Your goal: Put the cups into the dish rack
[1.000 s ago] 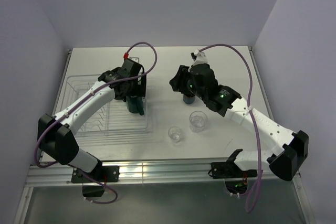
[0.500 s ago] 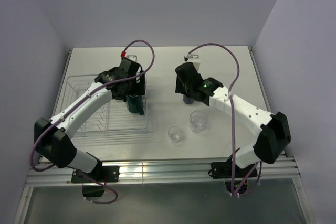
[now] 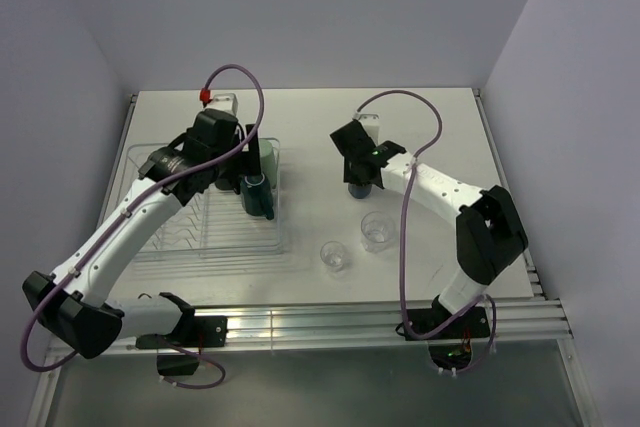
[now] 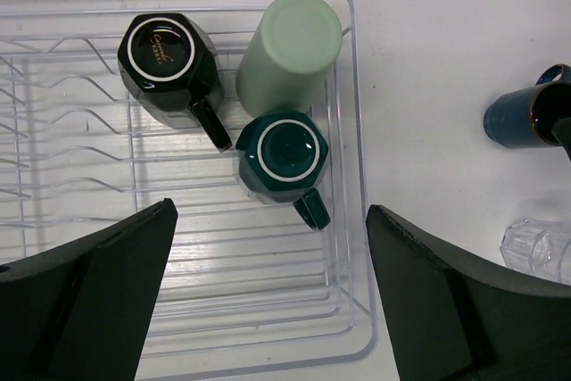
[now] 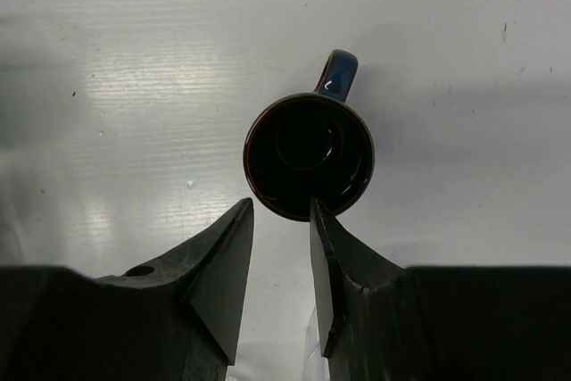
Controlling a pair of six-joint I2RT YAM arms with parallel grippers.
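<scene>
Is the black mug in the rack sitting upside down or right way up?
Upside down: the black mug shows its stamped base facing up.

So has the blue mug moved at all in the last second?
No. In the top view the blue mug stands where it was, just behind the clear cup and to the right of the dish rack, neither of which has shifted.

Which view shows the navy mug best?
Right wrist: it looks straight down into the upright navy mug, rim and handle clear. Left wrist catches only its side at the frame's right edge. Top external shows little; the right gripper covers most of it.
</scene>
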